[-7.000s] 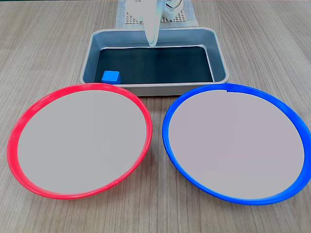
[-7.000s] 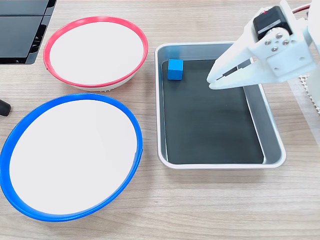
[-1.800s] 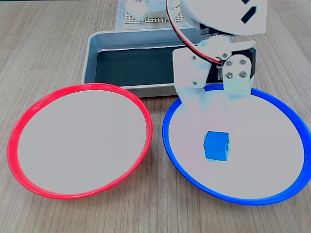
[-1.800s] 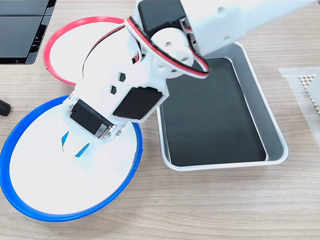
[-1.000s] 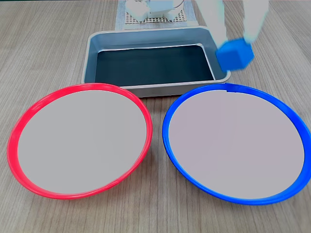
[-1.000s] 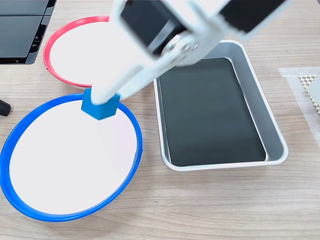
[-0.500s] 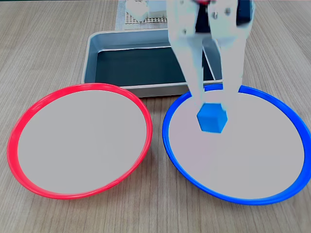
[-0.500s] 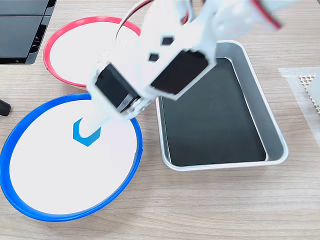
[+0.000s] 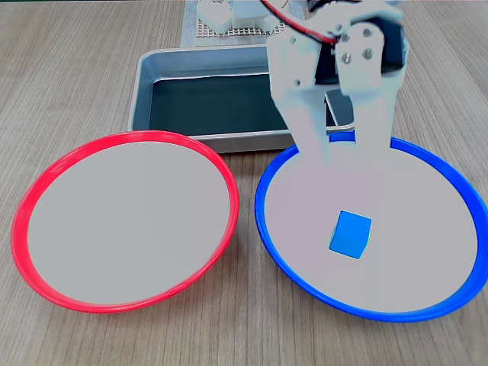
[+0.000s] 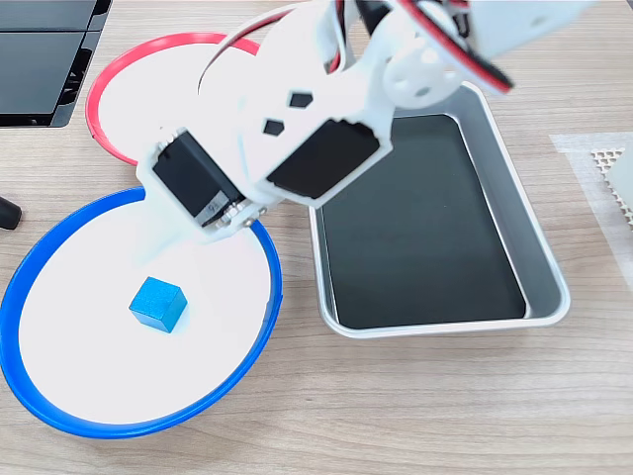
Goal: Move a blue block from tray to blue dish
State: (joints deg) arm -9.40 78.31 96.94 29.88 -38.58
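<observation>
The blue block (image 9: 351,233) lies loose on the pale centre of the blue dish (image 9: 274,252), tilted a little; the other fixed view shows the same block (image 10: 158,303) and dish (image 10: 30,267). My gripper (image 9: 345,156) hangs open above the dish's far side, just short of the block, with its white fingers (image 9: 313,133) spread and nothing between them. In the other fixed view the gripper (image 10: 193,240) hovers over the dish edge nearest the tray. The grey tray (image 9: 145,84), also seen from the side (image 10: 544,277), shows a bare dark floor.
A red-rimmed dish (image 9: 23,221) sits beside the blue one (image 10: 109,74). The arm reaches across the tray's near corner. A white mesh mat (image 10: 605,158) lies beyond the tray, and a dark flat object (image 10: 40,59) occupies a table corner.
The gripper has opened and drawn back toward the tray. The blue block, held over the dish half a second ago, now rests on the dish.
</observation>
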